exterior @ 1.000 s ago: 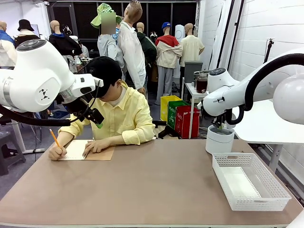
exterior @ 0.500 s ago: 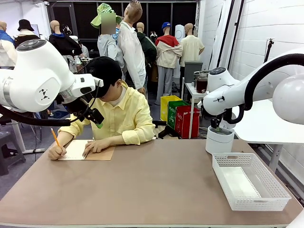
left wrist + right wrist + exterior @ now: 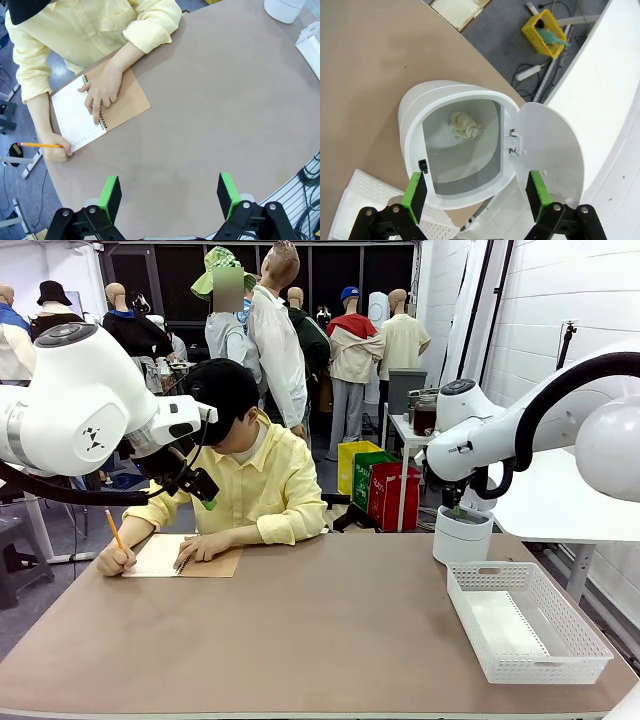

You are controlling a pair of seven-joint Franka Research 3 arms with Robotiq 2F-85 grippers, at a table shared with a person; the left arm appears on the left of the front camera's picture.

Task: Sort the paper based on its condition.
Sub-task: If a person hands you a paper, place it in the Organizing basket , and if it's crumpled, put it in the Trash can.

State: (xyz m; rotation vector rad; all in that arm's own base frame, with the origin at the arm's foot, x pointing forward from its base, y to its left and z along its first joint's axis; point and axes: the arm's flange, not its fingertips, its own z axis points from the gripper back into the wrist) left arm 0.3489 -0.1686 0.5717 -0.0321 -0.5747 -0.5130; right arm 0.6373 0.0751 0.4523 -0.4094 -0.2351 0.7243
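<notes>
A crumpled ball of white paper (image 3: pixel 465 125) lies at the bottom of the white bin (image 3: pixel 415 125), whose lid (image 3: pixel 550 145) hangs open. My right gripper (image 3: pixel 476 195) hovers straight above the bin's mouth, open, with nothing between its green pads. From the front, the right gripper (image 3: pixel 455 502) sits just over the bin (image 3: pixel 462 537) at the table's far right. My left gripper (image 3: pixel 170 192) is open and empty, high above the table; in the front view the left gripper (image 3: pixel 200 487) hangs in front of the person.
A person at the far left writes with a pencil (image 3: pixel 40 145) in a spiral notebook (image 3: pixel 120 107) with a tan cover. A white mesh basket (image 3: pixel 560 605) stands at the right front; a flat white sheet (image 3: pixel 497 625) seems to lie in it.
My right gripper has shifted slightly above the bin. The person's writing hand has slid a little to the left. The left arm has not moved.
</notes>
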